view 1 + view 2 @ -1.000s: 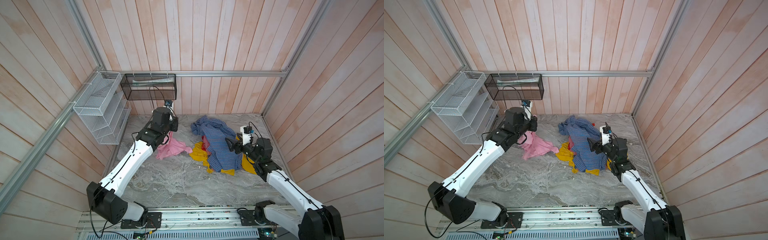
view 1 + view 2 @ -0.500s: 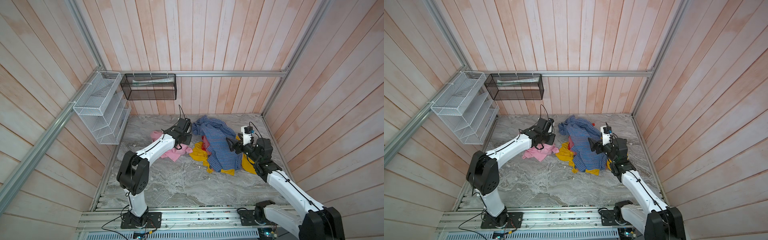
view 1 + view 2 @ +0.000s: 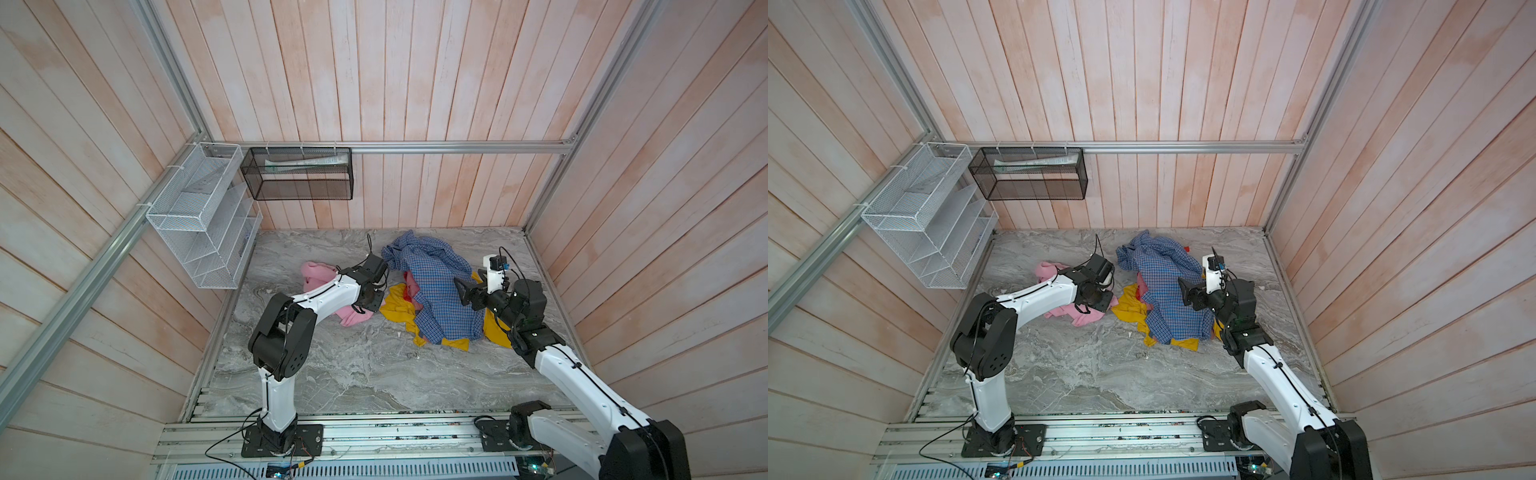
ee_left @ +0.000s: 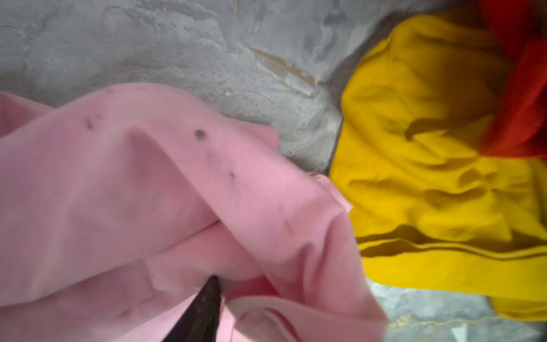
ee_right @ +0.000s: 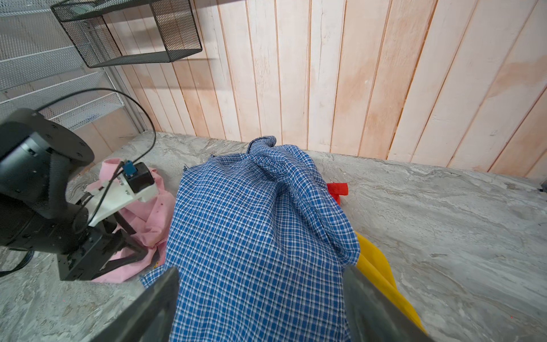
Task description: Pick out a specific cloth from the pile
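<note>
Cloth lies beside pile; open tabletop reaches front edge. Left fingers on cloth, spread unclear; right fingers wide.

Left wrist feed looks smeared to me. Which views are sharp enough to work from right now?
Left wrist view: soft and smeared all over; the pink cloth and the yellow cloth show folds but no weave. Right wrist view: crisp on the blue checked shirt, every check readable. Both top views: even light, soft shadows, no glare.
</note>
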